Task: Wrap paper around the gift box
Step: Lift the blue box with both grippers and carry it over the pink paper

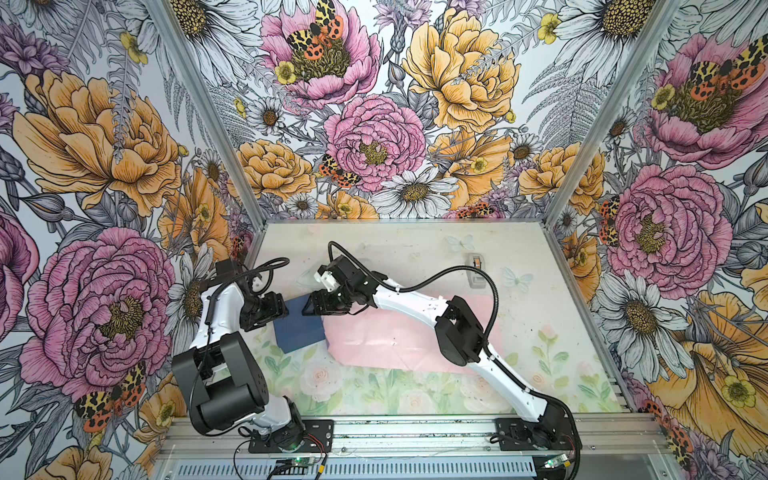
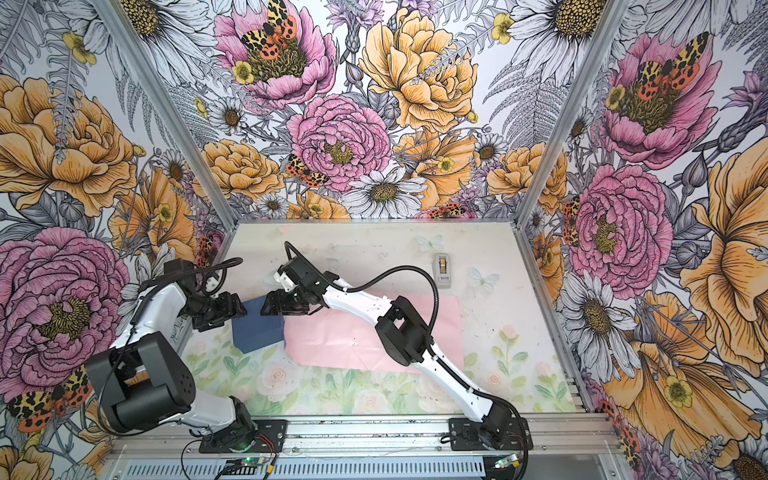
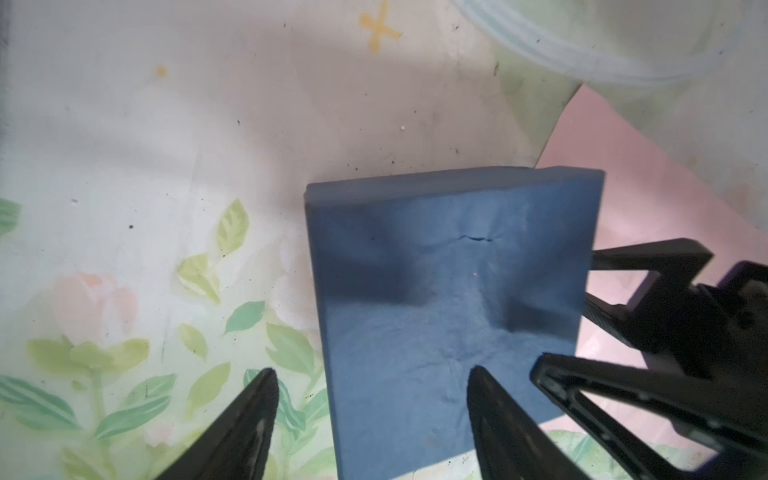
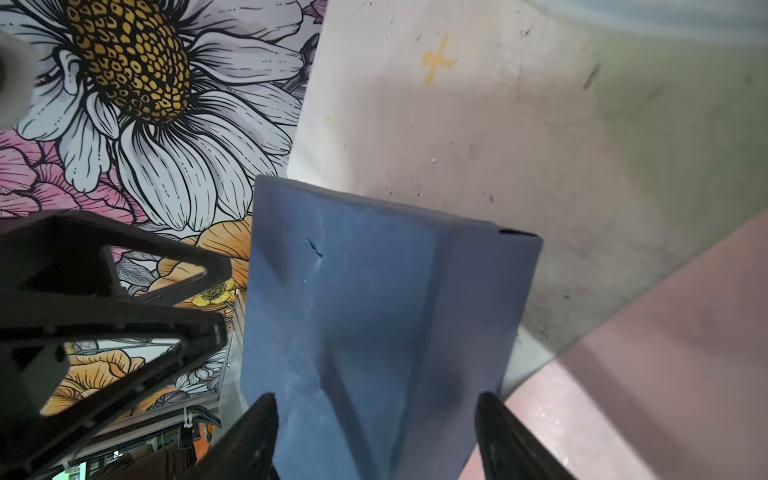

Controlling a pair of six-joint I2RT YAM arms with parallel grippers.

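Observation:
The dark blue gift box (image 1: pixel 298 330) (image 2: pixel 258 330) sits at the left end of the pale pink paper (image 1: pixel 399 338) (image 2: pixel 357 338), which lies flat on the table. My left gripper (image 1: pixel 286 311) (image 3: pixel 372 384) is open at the box's left side. One of its fingers is over the blue face (image 3: pixel 449 291) and the other is over the table. My right gripper (image 1: pixel 308 309) (image 4: pixel 376 409) reaches across the paper to the box's far right corner. It is open, and the dented box (image 4: pixel 374 316) fills the gap between its fingers. I cannot tell whether either gripper touches the box.
A small grey tape dispenser (image 1: pixel 476 270) (image 2: pixel 444 269) stands at the back right of the table. The left wall of the enclosure (image 1: pixel 232 249) is close behind my left arm. My right forearm (image 1: pixel 415 301) hangs over the paper.

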